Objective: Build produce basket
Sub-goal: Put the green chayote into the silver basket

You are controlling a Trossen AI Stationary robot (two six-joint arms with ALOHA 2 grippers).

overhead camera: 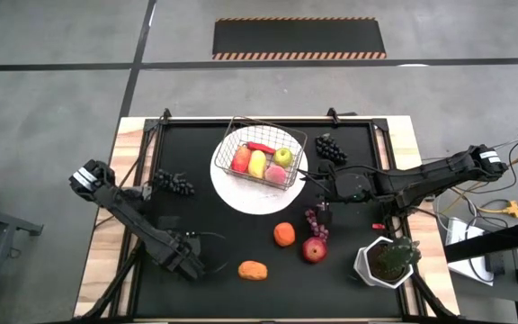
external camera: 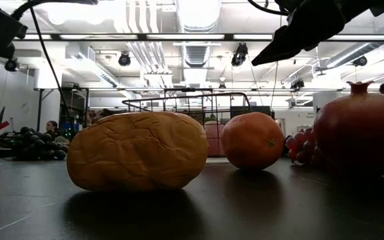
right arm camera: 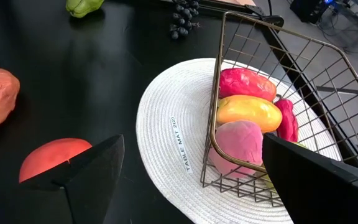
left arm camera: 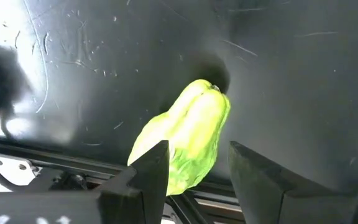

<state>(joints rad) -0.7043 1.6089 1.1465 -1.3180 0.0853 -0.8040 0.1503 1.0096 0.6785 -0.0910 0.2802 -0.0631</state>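
High view: left hand point(overhead camera: 190, 266), apparently straddling green pepper point(left arm camera: 188, 134), near table's front edge point(overhead camera: 268, 320).

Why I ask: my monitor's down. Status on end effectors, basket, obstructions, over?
Left end effector open, straddling green pepper. Right end effector open, over plate edge. Basket on plate, partly filled. Nothing seen in the way.
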